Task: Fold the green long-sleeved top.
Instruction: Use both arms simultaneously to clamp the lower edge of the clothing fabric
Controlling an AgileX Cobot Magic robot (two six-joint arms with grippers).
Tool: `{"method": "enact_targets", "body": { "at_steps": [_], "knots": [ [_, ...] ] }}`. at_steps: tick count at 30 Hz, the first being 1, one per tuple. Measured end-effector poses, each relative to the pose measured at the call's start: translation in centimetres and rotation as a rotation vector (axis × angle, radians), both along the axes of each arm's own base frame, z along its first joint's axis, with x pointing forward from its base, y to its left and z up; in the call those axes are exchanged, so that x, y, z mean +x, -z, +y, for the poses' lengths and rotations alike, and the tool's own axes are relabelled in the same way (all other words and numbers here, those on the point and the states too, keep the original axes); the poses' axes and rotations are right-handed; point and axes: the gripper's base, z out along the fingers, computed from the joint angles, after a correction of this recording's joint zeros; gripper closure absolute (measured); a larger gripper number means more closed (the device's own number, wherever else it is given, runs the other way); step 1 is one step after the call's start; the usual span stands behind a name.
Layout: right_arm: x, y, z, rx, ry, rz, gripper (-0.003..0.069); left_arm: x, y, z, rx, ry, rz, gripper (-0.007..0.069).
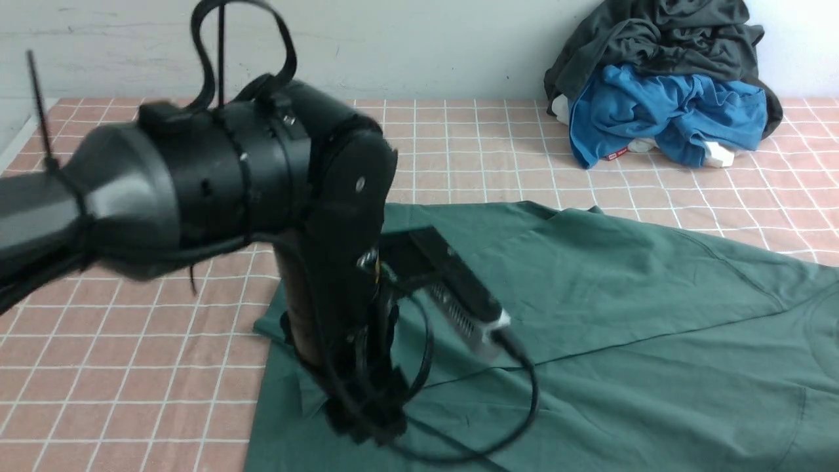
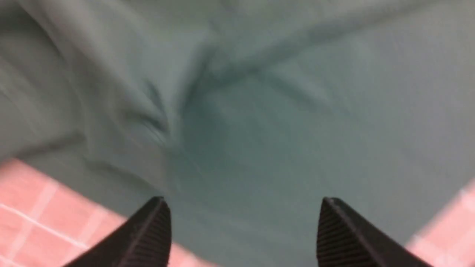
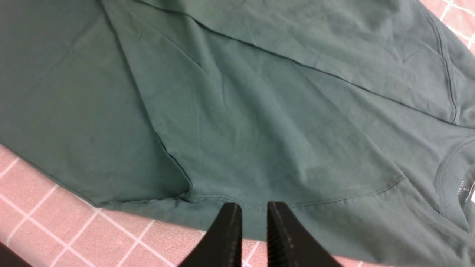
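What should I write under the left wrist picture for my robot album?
Left tool, jaws wide open, above the rumpled green long-sleeved top on a pink checked cloth.

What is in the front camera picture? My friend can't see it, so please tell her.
A green long-sleeved top lies spread on a pink checked cloth. The robot's black left arm, blurry and close, reaches down over the top's left edge. A blue garment and a dark grey garment are heaped by the far wall.

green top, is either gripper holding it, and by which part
Nothing is held. The left gripper hangs over the green top, jaws wide apart, no cloth between; the right gripper, jaws slightly apart near its edge, is empty too.
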Motion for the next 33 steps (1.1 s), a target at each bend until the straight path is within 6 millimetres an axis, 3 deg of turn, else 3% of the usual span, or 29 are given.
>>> {"method": "enact_targets", "body": {
  "at_steps": [5,10,20,33],
  "knots": [
    [0.1,-0.1,0.0,0.006,0.0,-0.011,0.0472,-6.5,4.5,1.6,0.133,0.223,0.141,0.017],
    [0.2,-0.2,0.1,0.018,-0.001,-0.034,0.0419,-9.2,7.9,2.1,0.171,0.316,0.168,0.017],
    [0.3,-0.3,0.2,0.025,-0.002,-0.048,0.0411,-9.3,10.6,1.7,0.156,0.325,0.112,0.017],
    [0.3,-0.4,0.2,0.027,-0.002,-0.05,0.041,-7.8,10.4,1.2,0.257,0.251,0.047,0.017]
  ]
}}
